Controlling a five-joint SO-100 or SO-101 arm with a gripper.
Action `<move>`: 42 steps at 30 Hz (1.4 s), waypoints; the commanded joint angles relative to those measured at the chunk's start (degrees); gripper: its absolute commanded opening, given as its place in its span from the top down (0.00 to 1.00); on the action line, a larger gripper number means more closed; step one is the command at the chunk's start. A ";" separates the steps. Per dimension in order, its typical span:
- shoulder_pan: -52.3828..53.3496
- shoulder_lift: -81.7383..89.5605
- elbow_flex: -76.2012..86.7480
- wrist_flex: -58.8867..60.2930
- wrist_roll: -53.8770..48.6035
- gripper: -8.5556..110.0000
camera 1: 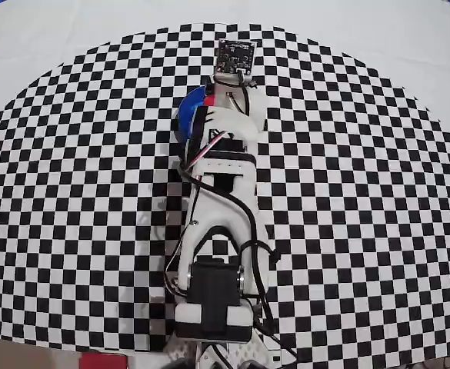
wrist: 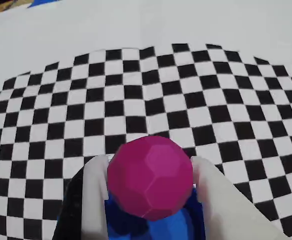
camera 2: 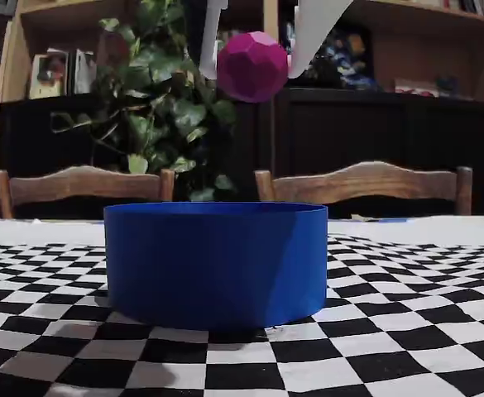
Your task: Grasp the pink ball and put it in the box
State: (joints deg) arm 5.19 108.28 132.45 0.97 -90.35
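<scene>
The pink ball (camera 2: 252, 66) hangs in the air between two white fingers, straight above the box (camera 2: 217, 265), a round blue container on the checkered mat. My gripper (camera 2: 250, 74) is shut on the ball, well clear of the box's rim. In the wrist view the faceted ball (wrist: 149, 177) fills the gap of the gripper (wrist: 150, 162), touching both fingers, with the blue box (wrist: 185, 225) showing below it. In the overhead view the arm covers the ball and most of the box (camera 1: 186, 115), of which only a blue sliver shows at the arm's left.
A black-and-white checkered mat (camera 1: 363, 192) lies on a white cloth (camera 1: 55, 31). The arm's base (camera 1: 213, 307) stands at the near edge. Wooden chairs (camera 2: 366, 186), a leafy plant (camera 2: 159, 107) and dark shelves stand behind the table.
</scene>
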 commanded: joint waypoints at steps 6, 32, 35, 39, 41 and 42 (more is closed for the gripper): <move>-0.88 2.64 0.18 -0.70 0.35 0.93; -2.20 2.29 2.37 -0.70 0.35 0.93; -2.37 2.11 2.46 -0.70 0.35 0.93; -2.37 2.11 2.99 -0.70 0.35 0.93; -2.37 2.11 3.25 -0.70 0.35 0.93; -2.37 2.11 3.43 -0.70 0.35 0.93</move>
State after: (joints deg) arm 3.16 108.37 136.05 0.97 -90.35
